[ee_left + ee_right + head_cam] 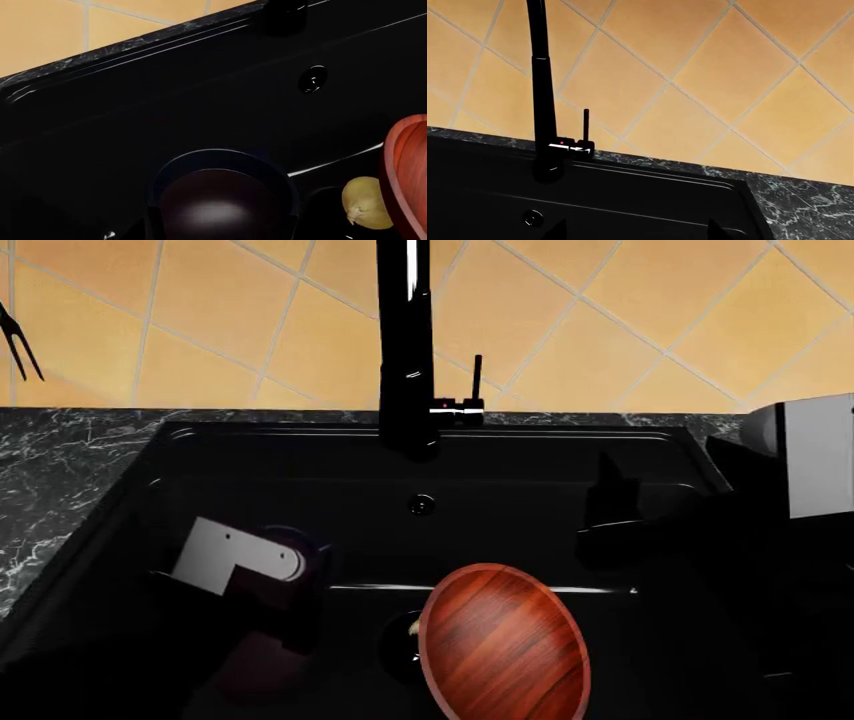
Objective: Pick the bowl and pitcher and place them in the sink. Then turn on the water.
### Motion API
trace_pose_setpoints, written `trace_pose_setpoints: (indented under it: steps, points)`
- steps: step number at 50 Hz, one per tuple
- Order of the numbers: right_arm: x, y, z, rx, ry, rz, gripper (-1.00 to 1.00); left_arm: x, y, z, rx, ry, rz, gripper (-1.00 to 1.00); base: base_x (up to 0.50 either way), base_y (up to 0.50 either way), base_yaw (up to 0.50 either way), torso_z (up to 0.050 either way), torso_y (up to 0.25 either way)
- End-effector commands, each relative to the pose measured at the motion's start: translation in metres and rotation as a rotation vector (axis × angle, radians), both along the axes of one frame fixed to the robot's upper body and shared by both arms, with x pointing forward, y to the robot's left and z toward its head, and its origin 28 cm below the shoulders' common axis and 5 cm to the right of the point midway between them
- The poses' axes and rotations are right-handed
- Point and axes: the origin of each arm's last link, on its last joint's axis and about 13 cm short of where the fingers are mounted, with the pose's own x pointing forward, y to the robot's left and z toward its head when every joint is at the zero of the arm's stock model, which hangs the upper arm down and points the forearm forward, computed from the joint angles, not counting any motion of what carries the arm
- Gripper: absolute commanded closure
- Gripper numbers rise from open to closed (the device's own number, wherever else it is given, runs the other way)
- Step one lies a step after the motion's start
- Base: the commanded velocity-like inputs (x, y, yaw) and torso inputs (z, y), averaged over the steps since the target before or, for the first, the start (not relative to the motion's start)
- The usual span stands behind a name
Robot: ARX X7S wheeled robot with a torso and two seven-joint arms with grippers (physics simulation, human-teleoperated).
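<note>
**Asker:** What does each camera catch that the others miss?

**Describer:** The head view shows the whole black sink (174, 455), set in black-and-white marbled stone (67, 465) below a yellow tiled wall (240, 310). The reddish-brown wooden bowl (505, 645) lies tilted inside the basin, at its near side. The left wrist view best shows a pale yellowish lump (365, 202) just beside the bowl's rim; I cannot tell what it is. The right wrist view also shows the faucet (540, 90) and its thin upright lever (586, 125) clear against the tiles, with two dark tips of the right gripper (634, 231) at the edge, well apart, nothing between them.

**Asker:** Where is the pitcher?

**Describer:** The dark pitcher (220, 205) is down in the left half of the sink, close under the left wrist camera. In the head view the left gripper (260, 580) sits over it, hiding most of it. I cannot tell whether its fingers are clamped on it.

**Asker:** Anything else around?

**Describer:** The faucet column partly blocks the back wall of the sink. A small round overflow hole (422, 504) sits below it. The right arm (801, 455) hovers above the basin's right side. A dark fork-like utensil (19, 345) hangs at the far left.
</note>
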Motion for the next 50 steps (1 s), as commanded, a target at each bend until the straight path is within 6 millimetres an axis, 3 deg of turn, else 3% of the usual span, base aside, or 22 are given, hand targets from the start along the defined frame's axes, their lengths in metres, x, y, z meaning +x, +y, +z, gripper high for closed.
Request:
trace_pose_setpoints:
  steps: [1,50]
  points:
    - [0.001,0.001,0.000,0.000,0.003,0.001,-1.00,0.005,0.003,0.002,0.002,-0.047,0.040,1.00,0.01,0.23,0.03,0.000,0.000]
    - [0.001,0.000,0.000,-0.003,0.002,-0.003,-1.00,0.004,0.003,-0.022,0.001,0.025,0.035,1.00,0.01,0.23,0.03,0.001,0.001]
